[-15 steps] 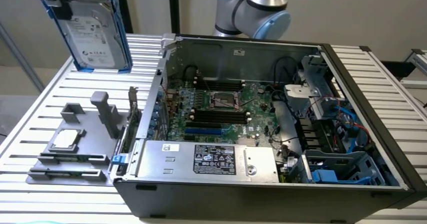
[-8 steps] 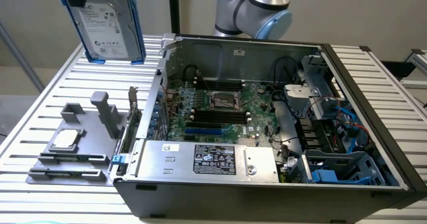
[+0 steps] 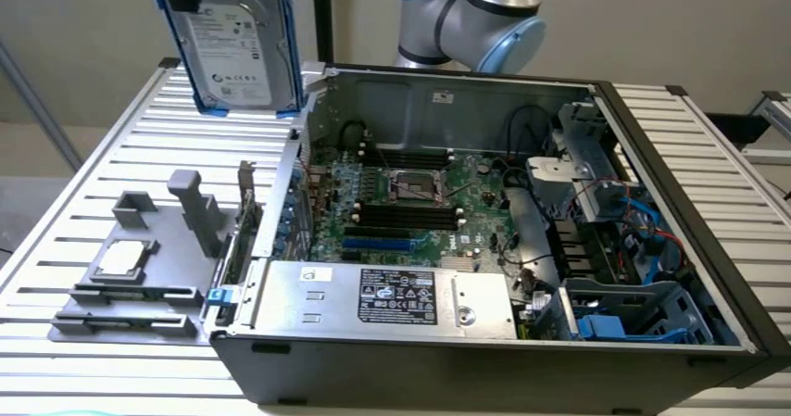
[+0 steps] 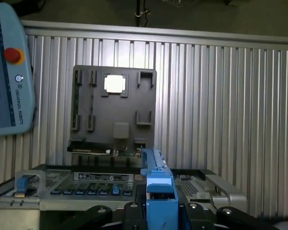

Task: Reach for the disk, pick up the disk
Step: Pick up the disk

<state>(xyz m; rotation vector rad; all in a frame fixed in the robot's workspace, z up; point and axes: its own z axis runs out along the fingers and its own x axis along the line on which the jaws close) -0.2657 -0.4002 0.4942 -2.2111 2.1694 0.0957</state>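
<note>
In the exterior view, the rectangular silver-grey metal hard drive with a white printed label and bright blue plastic carrier rails, the disk, hangs upright at eleven o'clock. Its label faces the camera, and its lower edge is just beside the rear corner of the open black computer case. In the wrist view, the black claw has its jaws set against both sides of the disk's blue rail, seen edge-on, so the claw holds the disk. The case lies on the ribbed aluminium tabletop, with a green motherboard at its centre. A silver power supply box sits at six o'clock, and blue plastic caddies at five o'clock. At eight o'clock lies a grey plastic fixture plate carrying a small flat silver square chip. The grey and pale-blue robot arm stands at twelve o'clock.
</note>
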